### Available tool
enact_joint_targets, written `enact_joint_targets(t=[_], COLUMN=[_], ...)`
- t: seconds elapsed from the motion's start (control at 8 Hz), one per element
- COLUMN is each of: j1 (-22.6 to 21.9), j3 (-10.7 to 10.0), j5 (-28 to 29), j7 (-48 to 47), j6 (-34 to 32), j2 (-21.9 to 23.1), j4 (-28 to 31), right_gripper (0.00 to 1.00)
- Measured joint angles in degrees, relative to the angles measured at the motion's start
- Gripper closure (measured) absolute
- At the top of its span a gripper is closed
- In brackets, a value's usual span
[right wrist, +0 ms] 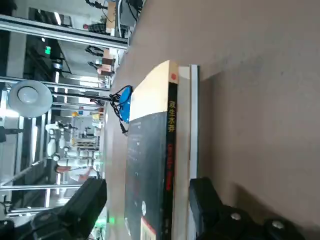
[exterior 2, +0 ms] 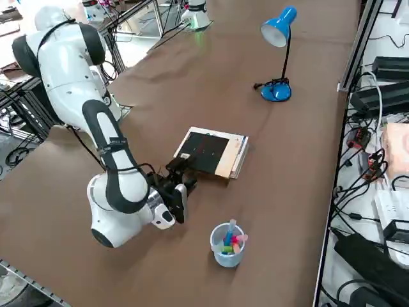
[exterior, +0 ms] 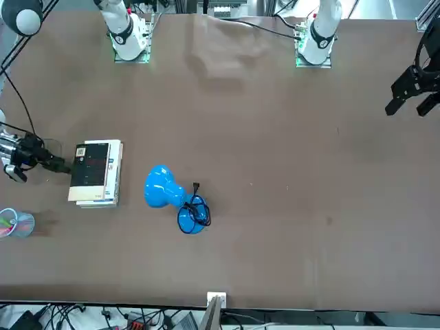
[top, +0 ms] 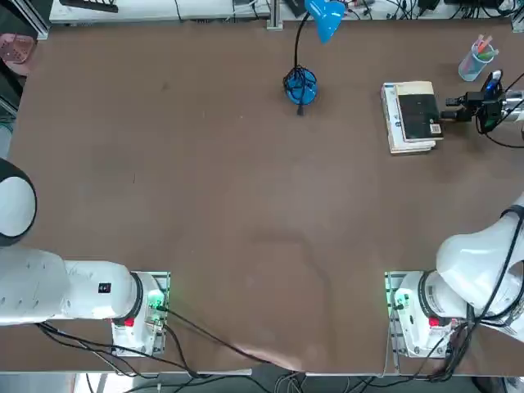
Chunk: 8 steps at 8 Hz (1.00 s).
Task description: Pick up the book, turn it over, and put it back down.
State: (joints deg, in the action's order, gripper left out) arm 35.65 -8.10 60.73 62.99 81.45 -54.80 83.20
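The book (top: 418,115) is thin, with a black cover and a small pale label at one corner. It lies flat on top of a larger pale book (top: 394,115) at the far right of the table. It also shows in the front view (exterior: 91,165), the side view (exterior 2: 206,151) and the wrist view (right wrist: 147,165). My right gripper (top: 449,113) reaches in level from the right, open, at the long spine edge. In the wrist view the gripper (right wrist: 147,189) has both fingers just short of the stack's edge. Nothing is held.
A blue desk lamp (top: 300,86) stands left of the books, its head (top: 326,20) near the far edge. A cup of coloured pens (top: 476,60) sits beyond my gripper, close to the table's right corner. Cables run along the far table edge.
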Motion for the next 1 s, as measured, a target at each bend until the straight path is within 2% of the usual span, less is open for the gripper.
enact_joint_targets(t=[0.38, 0.62, 1.0], j1=[0.0, 0.0, 0.0], j3=[0.3, 1.4, 1.7], j5=[1.0, 1.0, 3.7], j7=[0.0, 0.0, -0.1], j6=[-0.4, -0.5, -0.9], j2=[-1.2, -1.3, -2.4], j4=[-0.1, -0.1, -0.1], right_gripper=[0.02, 0.04, 0.08])
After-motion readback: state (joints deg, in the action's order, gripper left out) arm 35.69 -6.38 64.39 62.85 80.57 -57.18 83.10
